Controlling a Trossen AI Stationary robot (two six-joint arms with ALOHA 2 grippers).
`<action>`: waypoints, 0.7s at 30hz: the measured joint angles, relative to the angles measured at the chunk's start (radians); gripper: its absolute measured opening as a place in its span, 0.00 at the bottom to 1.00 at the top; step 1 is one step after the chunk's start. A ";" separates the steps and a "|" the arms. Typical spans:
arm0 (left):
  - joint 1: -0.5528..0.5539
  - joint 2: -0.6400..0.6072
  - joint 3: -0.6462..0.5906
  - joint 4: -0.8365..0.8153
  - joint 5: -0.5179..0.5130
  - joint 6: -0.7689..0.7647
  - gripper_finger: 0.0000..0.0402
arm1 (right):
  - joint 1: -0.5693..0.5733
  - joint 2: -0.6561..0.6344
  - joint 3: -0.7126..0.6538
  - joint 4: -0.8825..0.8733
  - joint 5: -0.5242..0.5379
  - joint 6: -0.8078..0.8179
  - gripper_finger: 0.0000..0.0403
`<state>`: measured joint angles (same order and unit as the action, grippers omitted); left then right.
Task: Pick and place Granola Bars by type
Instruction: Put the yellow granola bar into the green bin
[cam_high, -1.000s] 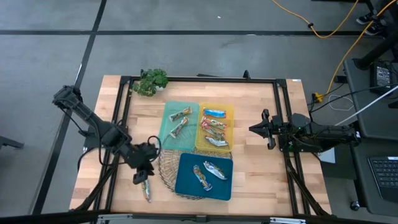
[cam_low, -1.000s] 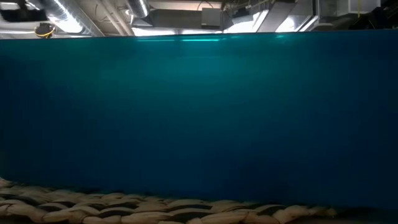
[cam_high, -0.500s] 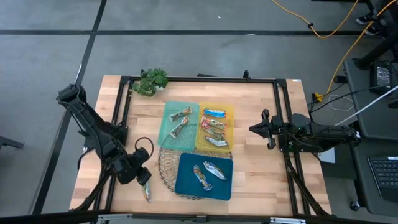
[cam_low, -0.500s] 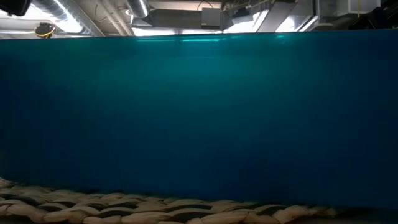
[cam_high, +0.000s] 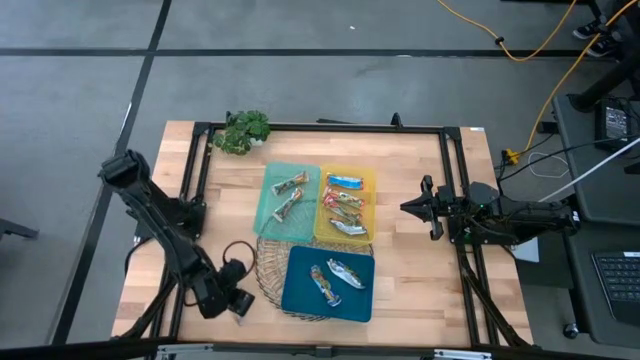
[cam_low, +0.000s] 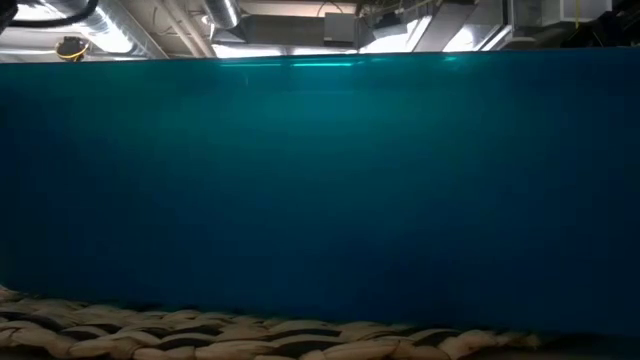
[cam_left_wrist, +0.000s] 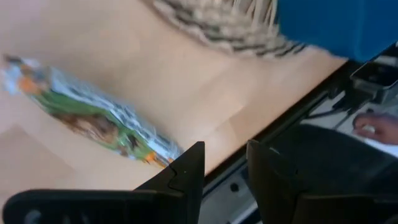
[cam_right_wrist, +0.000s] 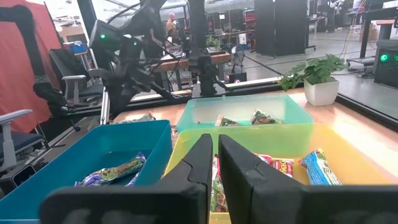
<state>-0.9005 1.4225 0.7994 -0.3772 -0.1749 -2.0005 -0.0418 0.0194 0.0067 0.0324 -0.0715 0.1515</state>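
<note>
Left gripper (cam_high: 238, 303) has descended to the frame's lower left, covering the loose granola bar (cam_left_wrist: 93, 117); fingers narrowly parted, holding nothing.

We see a potted plant (cam_high: 243, 131) at the table's (cam_high: 410, 270) eleven o'clock, green (cam_high: 272, 190), yellow (cam_high: 371, 182) and blue (cam_high: 300, 280) trays mid-table, a wicker mat (cam_high: 265, 270) beneath.

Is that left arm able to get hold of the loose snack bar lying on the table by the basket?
Probably yes. The left tool hangs right over the bar, its fingers slightly apart, and nothing lies between them. The bar rests flat on bare wood beside the wicker mat.
</note>
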 joint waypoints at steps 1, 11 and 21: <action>0.002 0.012 0.000 0.017 0.017 -0.004 0.28 | 0.000 0.000 0.000 0.000 0.000 0.000 0.08; 0.020 0.036 0.002 -0.046 0.089 -0.011 0.28 | 0.000 0.000 0.000 0.000 0.000 0.000 0.08; -0.010 0.036 0.002 -0.239 0.141 -0.002 0.36 | 0.000 0.000 0.000 0.000 0.000 0.000 0.08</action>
<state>-0.9102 1.4590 0.8010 -0.6167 -0.0335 -2.0020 -0.0418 0.0194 0.0067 0.0326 -0.0715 0.1516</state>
